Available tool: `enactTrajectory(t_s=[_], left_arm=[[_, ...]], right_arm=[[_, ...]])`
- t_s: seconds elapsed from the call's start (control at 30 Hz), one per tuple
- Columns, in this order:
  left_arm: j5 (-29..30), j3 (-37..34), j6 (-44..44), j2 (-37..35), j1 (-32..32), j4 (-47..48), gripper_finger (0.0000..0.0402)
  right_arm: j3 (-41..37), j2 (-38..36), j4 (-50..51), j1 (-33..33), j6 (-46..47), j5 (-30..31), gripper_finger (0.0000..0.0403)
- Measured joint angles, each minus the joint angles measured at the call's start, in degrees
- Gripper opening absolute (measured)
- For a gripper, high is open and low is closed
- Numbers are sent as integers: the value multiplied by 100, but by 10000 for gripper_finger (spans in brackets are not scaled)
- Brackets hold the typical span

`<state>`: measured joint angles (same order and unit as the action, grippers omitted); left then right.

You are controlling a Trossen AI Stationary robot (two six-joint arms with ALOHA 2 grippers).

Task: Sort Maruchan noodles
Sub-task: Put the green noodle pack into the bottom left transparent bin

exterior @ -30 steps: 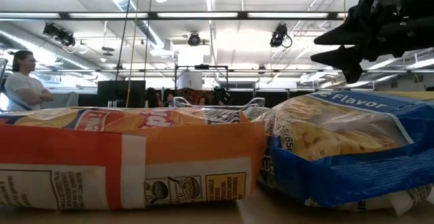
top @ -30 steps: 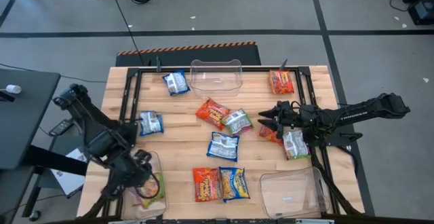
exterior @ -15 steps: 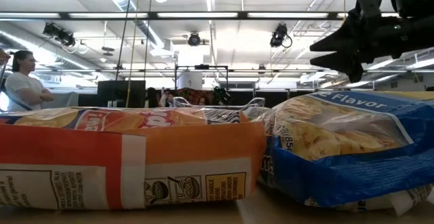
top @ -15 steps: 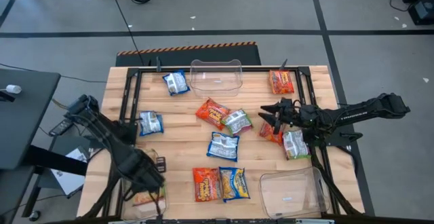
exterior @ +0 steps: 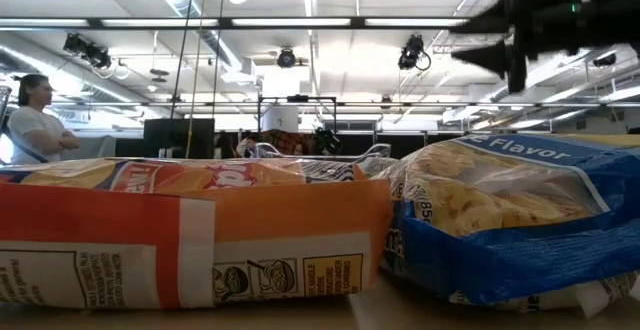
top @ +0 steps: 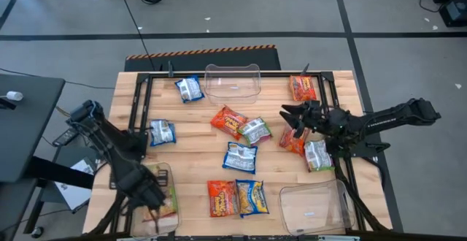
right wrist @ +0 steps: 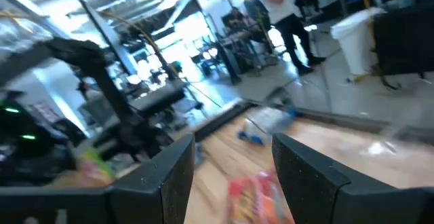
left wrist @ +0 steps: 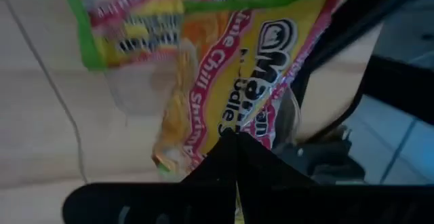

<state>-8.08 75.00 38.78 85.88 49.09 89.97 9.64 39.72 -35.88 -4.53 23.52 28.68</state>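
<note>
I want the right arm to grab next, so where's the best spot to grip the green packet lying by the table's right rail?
Probably from straight above, fingers closing across the short width of the green packet. It lies flat on the table, touching the red packet on one side and the rail on the other, so its free ends offer room. The right gripper hovers open nearby.

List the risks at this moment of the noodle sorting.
The left gripper pinches only a corner of a green-edged packet over the left bin; it may slip or land outside. The right gripper, open above the table, could nudge the red packet beside the green one when it comes down.
</note>
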Motion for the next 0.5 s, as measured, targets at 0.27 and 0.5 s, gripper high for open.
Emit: enactTrajectory(t_s=[0.27,0.5], left_arm=[[204,-848,95,-609,457,7,2],[379,-683,387,-751,633,3,3]], right_arm=[[1620,1167,627,-289,-827,122,204],[2469,2319,638,-365,-1064,134,204]])
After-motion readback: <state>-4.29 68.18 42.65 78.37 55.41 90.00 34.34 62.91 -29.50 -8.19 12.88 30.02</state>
